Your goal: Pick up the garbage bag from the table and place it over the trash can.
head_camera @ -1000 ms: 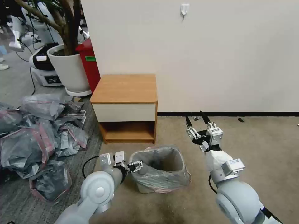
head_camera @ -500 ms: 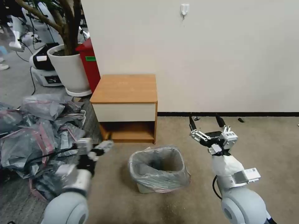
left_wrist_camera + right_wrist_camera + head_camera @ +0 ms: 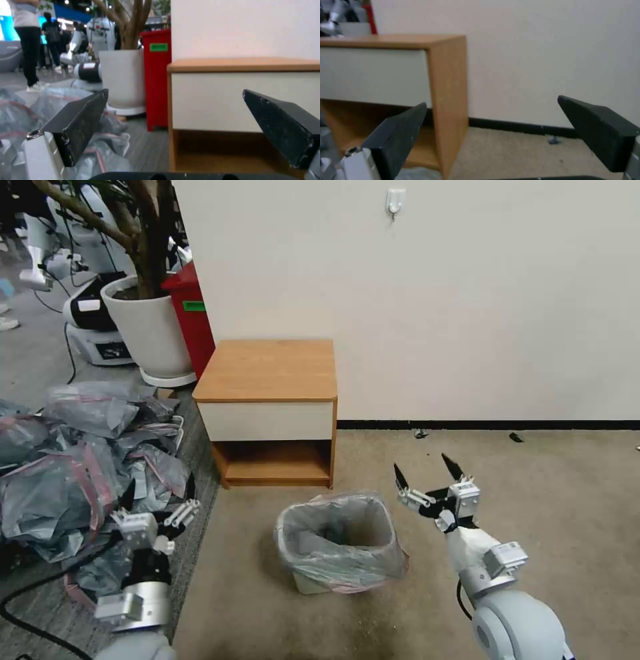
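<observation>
With the garbage bag [image 3: 343, 537] already lining the trash can [image 3: 313, 582], both grippers, left [image 3: 159, 515] and right [image 3: 427, 481], hang clear, jaws spread.

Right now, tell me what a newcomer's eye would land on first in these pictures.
First, the trash can on the carpet before the table, with the garbage bag draped over its rim. Then the two open claws flanking it: left claw over the heap of bags, right claw raised beside the bin.
</observation>
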